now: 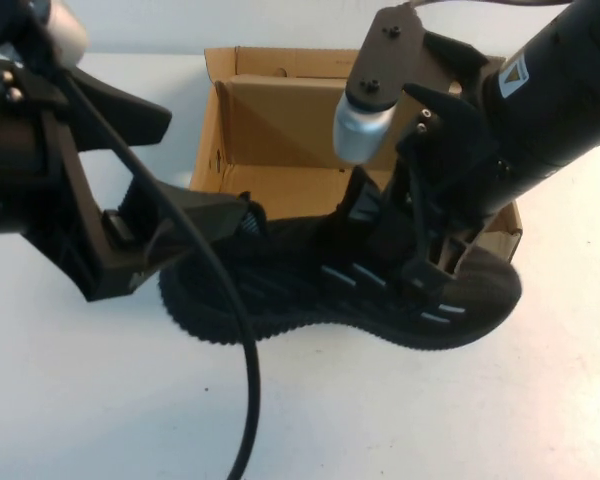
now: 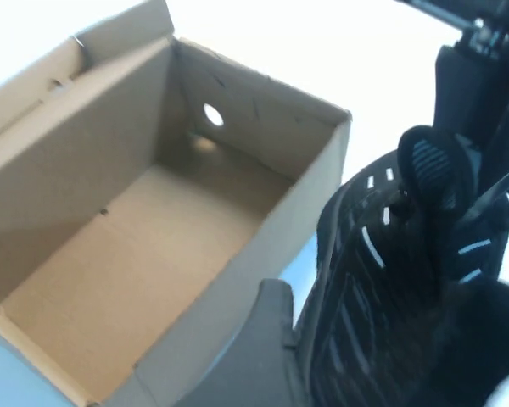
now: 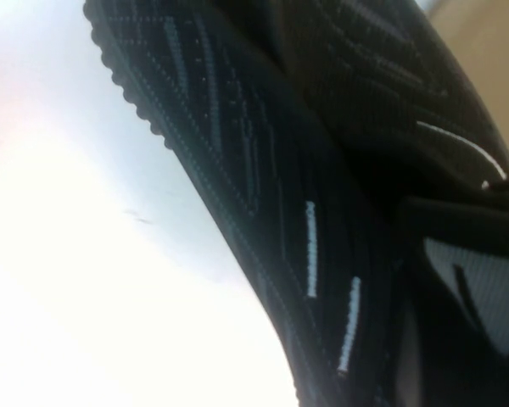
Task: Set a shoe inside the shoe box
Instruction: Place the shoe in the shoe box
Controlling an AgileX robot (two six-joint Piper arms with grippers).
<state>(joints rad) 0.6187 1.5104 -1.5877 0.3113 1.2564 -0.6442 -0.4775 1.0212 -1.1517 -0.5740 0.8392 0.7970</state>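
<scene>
The left claw [image 1: 195,235] sits at the shoe's heel end with its fingers spread wide, holding nothing. The shoe [image 1: 310,290] is held up above the white desk [image 1: 400,410], just in front of the open box [image 1: 280,130]. The right claw [image 1: 430,265] comes down from the right and is clamped on the shoe's upper near the tongue.

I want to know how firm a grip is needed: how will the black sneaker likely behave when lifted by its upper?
The sneaker has a knit-looking upper, so it will probably flex under the right gripper, shut on its middle. Its ridged sole looks stiffer, so sagging should be slight. The left gripper, open at the heel, gives no support.
</scene>
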